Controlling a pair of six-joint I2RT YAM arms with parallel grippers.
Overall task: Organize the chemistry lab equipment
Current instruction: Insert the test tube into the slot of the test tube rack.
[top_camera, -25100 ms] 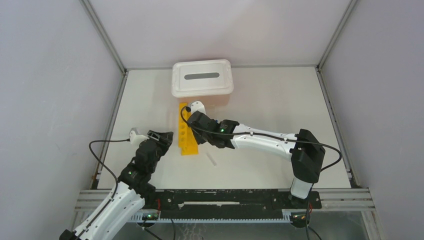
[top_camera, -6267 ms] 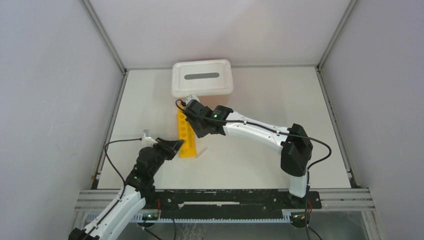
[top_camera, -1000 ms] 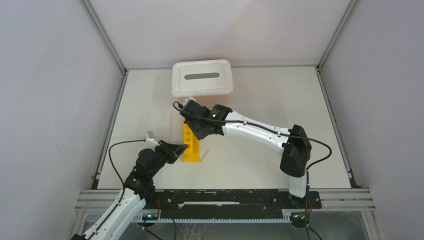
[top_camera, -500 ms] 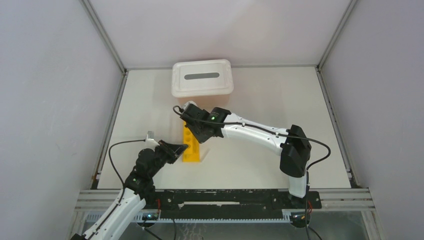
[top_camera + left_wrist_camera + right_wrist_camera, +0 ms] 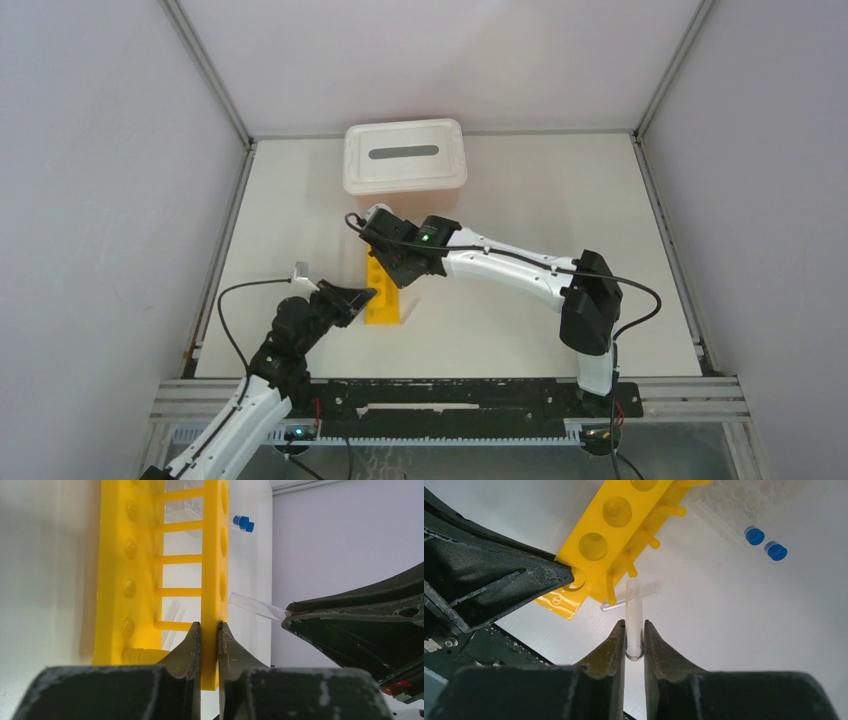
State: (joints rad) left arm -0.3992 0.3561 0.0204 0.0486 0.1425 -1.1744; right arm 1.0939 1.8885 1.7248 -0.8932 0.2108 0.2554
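The long yellow rack (image 5: pixel 381 305) stands on the table with its round holes facing up. My left gripper (image 5: pixel 209 626) is shut on the near end of the rack's (image 5: pixel 215 555) top plate. My right gripper (image 5: pixel 634 625) is shut on a clear glass tube (image 5: pixel 633 605), which points down just beside the rack's (image 5: pixel 619 525) near end and above the table. A second clear tube (image 5: pixel 650 590) lies on the table behind it. Two blue-capped tubes (image 5: pixel 765 543) rest beside the clear gridded rack (image 5: pixel 744 500). From above, the right gripper (image 5: pixel 392 268) hangs over the rack's middle.
A white bin with a slotted lid (image 5: pixel 404 155) stands at the back, just beyond the rack's far end. The left gripper's fingers (image 5: pixel 499 575) sit close to the held tube. Metal frame rails (image 5: pixel 450 395) run along the near edge.
The right gripper has shifted slightly along the rack toward its near end with the tube in it. The left gripper has moved to the rack and closed on it.
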